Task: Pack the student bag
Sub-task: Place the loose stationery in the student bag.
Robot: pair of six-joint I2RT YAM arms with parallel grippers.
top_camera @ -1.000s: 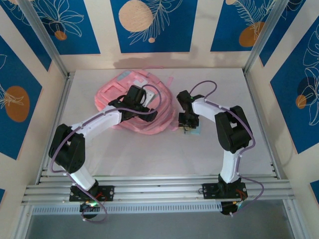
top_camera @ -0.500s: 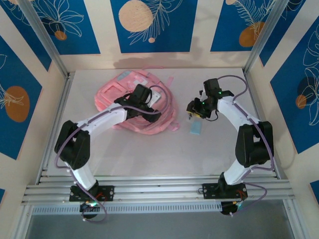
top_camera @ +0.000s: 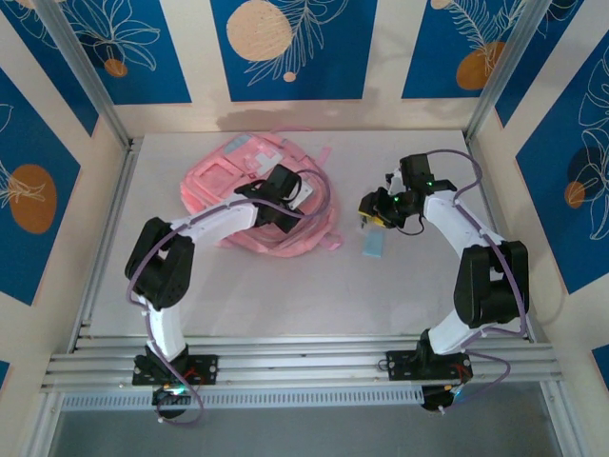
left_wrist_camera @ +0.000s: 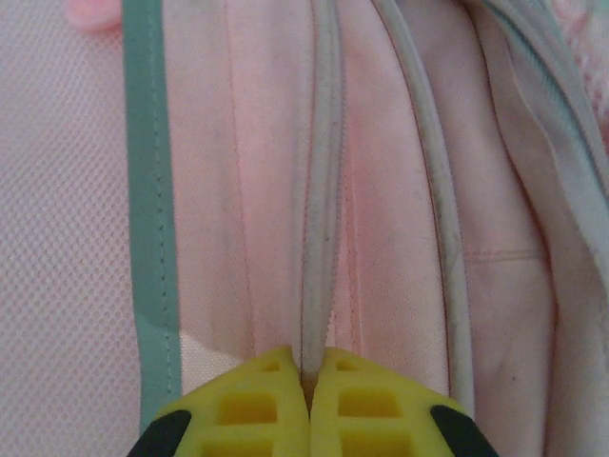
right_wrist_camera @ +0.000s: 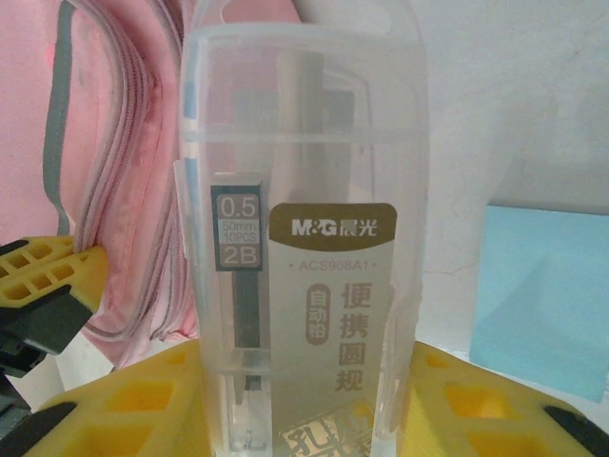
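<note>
The student bag (top_camera: 228, 181), a soft pink backpack, lies flat at the back left of the table. My left gripper (top_camera: 290, 197) rests on its right side, shut on a pale grey piped edge (left_wrist_camera: 324, 190) of the bag, with the jaws (left_wrist_camera: 311, 376) pinched together on it. My right gripper (top_camera: 369, 211) hovers right of the bag, shut on a clear plastic case (right_wrist_camera: 300, 238) printed with brown labels and holding dark leads. The case stands upright between the yellow fingers (right_wrist_camera: 447, 390). The bag's zipped edge (right_wrist_camera: 105, 190) shows at the left in the right wrist view.
A pale blue pad (top_camera: 374, 245) lies on the table just below my right gripper, also at the right of the right wrist view (right_wrist_camera: 542, 305). A teal trim strip (left_wrist_camera: 147, 190) runs down the bag. Patterned walls and metal rails enclose the table.
My left gripper has come down onto the bag and closed on its edge. My right arm lifted the clear case up from the table, and is still moving.
</note>
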